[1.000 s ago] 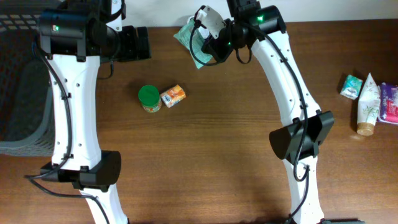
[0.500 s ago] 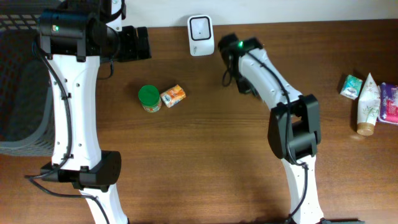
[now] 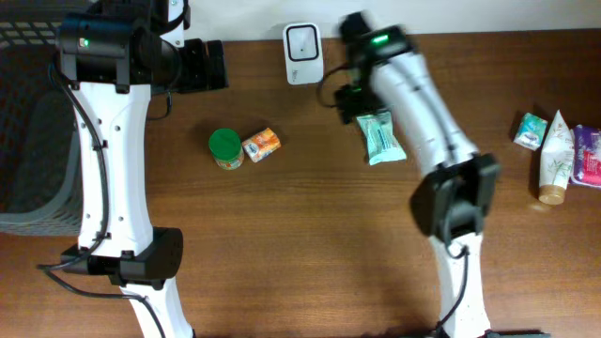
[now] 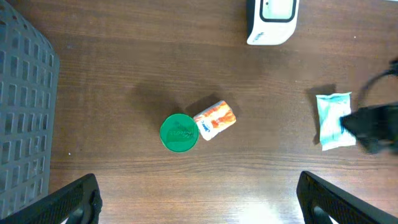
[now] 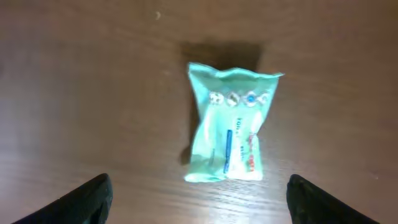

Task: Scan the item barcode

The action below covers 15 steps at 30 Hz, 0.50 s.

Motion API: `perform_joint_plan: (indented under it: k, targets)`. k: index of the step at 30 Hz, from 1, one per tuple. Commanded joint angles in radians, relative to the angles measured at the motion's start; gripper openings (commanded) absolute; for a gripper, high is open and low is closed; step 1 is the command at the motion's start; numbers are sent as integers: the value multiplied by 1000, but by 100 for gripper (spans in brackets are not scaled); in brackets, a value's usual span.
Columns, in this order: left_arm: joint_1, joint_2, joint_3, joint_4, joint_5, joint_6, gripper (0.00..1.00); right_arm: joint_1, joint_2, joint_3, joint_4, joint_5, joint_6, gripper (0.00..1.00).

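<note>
Green packet (image 5: 231, 127) lies beneath the right gripper (image 5: 198, 190) — jaws spread, empty; left gripper (image 4: 198, 186) likewise. Seemingly the pickup step — next: descend, pinch it, present to the scanner (image 3: 302, 41).

On your wooden table (image 3: 310, 244), a green-lidded jar (image 3: 225, 148) stands left of centre, and an orange snack packet (image 3: 262, 145) touches it at its 3 o'clock. A dark mesh basket (image 3: 23, 75) sits at the table's 9 o'clock edge. Out at 3 o'clock you have a small teal box (image 3: 531, 130), a white tube (image 3: 556, 160) just beside it, and a purple pack (image 3: 589, 155) cut off by the frame.
</note>
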<state>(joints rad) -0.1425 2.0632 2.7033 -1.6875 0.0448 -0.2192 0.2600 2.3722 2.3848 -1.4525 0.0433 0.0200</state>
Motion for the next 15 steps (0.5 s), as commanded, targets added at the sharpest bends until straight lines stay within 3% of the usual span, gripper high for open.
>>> perform_joint_plan:
  k: [1,5,7,9,11,12,15]
  targets:
    - [8,-14,11,0,0,15,99,-159,-9,-83,-5,-414,-231,85]
    - [8,-14,11,0,0,15,99,-287,-9,-310,191,-618,-233,78]
    - [8,-14,11,0,0,16,99,-290,-9,-393,275,-640,-232,77]
    - [8,-14,11,0,0,15,99,-281,-9,-468,349,-642,-230,68]
    - [8,-14,11,0,0,15,99,-273,-9,-512,394,-642,-229,45]
    - [8,-14,11,0,0,15,99,-269,-9,-518,403,-644,-229,24]
    - [8,-14,11,0,0,16,99,-265,-9,-518,423,-771,-229,4]
